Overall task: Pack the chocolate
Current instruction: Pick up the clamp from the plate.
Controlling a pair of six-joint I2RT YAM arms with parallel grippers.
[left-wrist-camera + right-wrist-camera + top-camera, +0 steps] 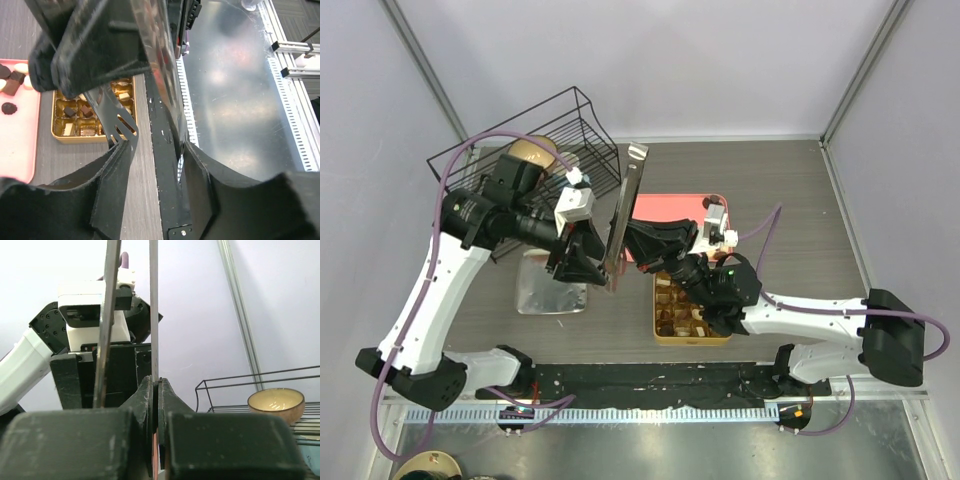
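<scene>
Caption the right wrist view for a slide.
Right gripper shut on one leg of upright metal tongs; other leg free, cream bowl in wire rack behind.

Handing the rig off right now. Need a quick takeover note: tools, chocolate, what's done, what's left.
Left tool: half open and still opening at the metal tongs, near their tips.
Right tool: shut on one arm of the tongs.
Chocolate: some pieces sit in the gold tin; several lie on the pink tray.
Done: tin partly filled.
Left: move the tray pieces into the tin. The tongs' tips look empty.
</scene>
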